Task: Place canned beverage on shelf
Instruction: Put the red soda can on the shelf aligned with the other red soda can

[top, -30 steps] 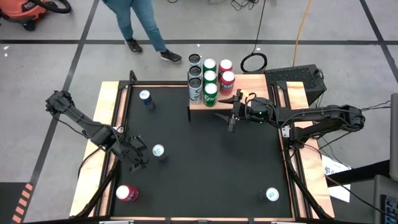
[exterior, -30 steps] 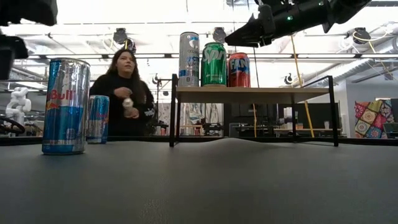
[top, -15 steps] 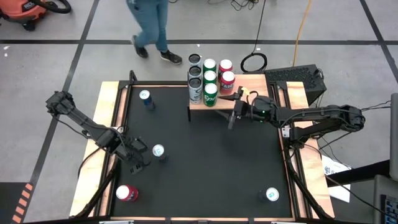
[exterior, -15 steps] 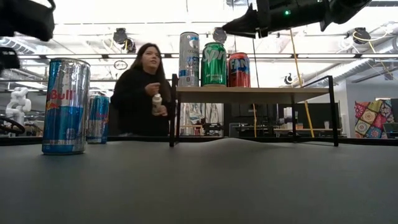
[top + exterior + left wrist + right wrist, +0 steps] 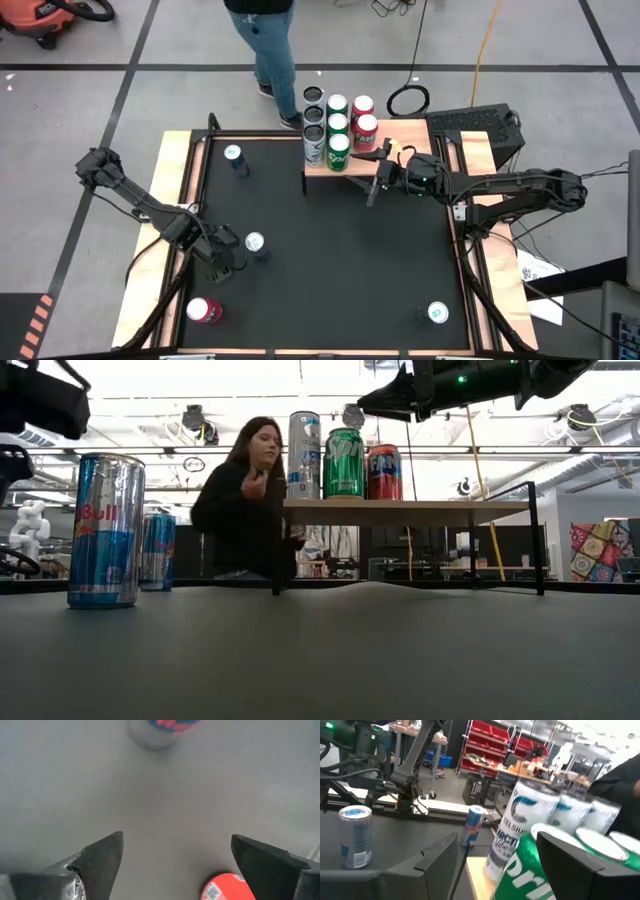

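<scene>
Your left gripper [image 5: 225,262], jaws apart, hovers beside a blue can [image 5: 254,242] lower left; right gripper [image 5: 376,172], apart and empty, fronts the shelf [image 5: 400,135].

The left wrist view cuts off a blurred red can [image 5: 226,887] and a blurred silver can [image 5: 159,731].

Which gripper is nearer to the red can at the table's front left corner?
Left. The left gripper hovers near the red can; the right gripper is far across the table, beside the shelf.
</scene>
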`<action>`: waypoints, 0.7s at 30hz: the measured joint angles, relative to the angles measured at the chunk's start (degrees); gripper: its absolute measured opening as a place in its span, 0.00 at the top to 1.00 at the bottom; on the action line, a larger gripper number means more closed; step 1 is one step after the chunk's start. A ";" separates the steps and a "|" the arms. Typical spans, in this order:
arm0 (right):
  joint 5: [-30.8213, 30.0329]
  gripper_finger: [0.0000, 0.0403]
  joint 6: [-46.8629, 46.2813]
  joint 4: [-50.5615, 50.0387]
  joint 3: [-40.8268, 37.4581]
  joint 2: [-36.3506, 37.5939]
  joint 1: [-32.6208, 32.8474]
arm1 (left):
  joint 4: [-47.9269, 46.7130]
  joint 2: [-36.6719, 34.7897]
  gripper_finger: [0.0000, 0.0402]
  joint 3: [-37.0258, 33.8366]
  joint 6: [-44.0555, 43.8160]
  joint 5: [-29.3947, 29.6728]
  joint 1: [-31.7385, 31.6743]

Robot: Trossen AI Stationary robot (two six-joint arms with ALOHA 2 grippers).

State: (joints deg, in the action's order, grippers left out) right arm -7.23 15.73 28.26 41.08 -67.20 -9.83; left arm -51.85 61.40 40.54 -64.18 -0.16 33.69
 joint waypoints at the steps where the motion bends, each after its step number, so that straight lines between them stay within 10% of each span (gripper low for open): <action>1: -0.01 0.36 -0.54 -0.48 0.00 0.00 -0.01 | -0.74 0.49 0.08 0.02 -0.08 -0.23 0.00; 21: 0.01 0.36 -6.19 -2.02 0.00 -0.02 0.15 | -11.68 4.64 0.14 19.90 -18.93 -11.21 4.40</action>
State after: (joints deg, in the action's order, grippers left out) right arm -7.22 9.54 26.24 41.08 -67.22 -9.68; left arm -63.53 66.04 60.45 -83.11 -11.37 38.10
